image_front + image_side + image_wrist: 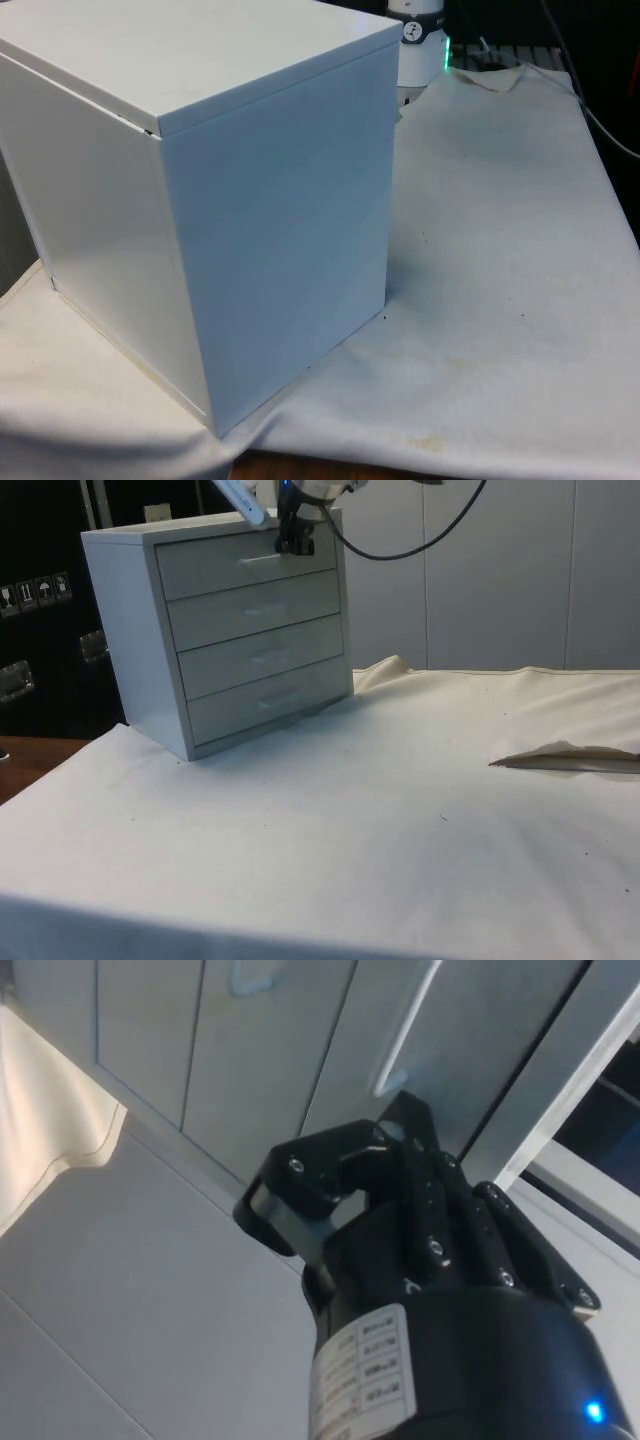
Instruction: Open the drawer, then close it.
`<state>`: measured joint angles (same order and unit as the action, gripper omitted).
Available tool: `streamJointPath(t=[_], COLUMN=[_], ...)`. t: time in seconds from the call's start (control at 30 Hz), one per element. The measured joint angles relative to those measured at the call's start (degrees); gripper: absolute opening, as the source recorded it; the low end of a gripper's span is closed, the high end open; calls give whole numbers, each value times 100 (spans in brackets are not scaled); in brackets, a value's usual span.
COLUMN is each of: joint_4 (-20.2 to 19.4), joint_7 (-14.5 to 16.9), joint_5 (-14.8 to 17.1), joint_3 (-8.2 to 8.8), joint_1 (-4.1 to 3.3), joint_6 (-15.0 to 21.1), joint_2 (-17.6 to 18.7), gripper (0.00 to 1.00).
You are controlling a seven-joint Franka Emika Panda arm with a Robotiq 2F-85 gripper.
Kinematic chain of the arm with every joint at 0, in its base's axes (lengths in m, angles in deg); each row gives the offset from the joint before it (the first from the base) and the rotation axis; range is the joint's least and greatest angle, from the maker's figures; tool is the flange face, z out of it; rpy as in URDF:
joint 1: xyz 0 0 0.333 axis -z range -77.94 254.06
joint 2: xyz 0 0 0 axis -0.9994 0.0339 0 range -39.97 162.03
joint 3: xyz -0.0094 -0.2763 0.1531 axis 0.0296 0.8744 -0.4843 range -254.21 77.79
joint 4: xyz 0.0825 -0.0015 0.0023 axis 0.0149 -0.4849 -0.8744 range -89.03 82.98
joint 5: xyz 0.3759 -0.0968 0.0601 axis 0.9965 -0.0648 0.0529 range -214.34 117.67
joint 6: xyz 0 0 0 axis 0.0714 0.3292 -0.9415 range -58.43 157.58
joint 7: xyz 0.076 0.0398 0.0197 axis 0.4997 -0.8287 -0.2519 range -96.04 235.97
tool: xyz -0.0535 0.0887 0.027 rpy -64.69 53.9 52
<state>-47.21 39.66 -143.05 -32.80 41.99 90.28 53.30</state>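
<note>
A wrinkled white cloth point(420, 820) is covering the table, and on it a white four-drawer chest point(235, 630) is standing. The gripper point(296, 542) is hanging before the top drawer point(245, 562), its jaws together. The drawer looks rigid and light-running, its slim, likely slippery bar handle point(263, 558) being the natural hold.

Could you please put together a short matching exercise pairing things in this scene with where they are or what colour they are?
Things:
1. chest of drawers
2. hand
3. cloth
4. cable

Descriptions:
A. off-white, spread over the table
B. black, hanging in a curve in front of the pale wall
C. white, with four drawers stacked one above another
D. black, at the front of the top drawer

Pairs: 1-C, 2-D, 3-A, 4-B
</note>
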Motion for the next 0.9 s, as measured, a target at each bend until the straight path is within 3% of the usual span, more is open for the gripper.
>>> streamJointPath(t=[0.2, 0.37, 0.9], joint_4=[-23, -115, -722], joint_7=[-63, -103, -155], joint_5=[0, 0, 0], joint_3=[-29, -149, -665], joint_1=[0, 0, -6], joint_6=[-6, -183, -1094], joint_2=[0, -115, -1008], gripper=[0, 0, 0])
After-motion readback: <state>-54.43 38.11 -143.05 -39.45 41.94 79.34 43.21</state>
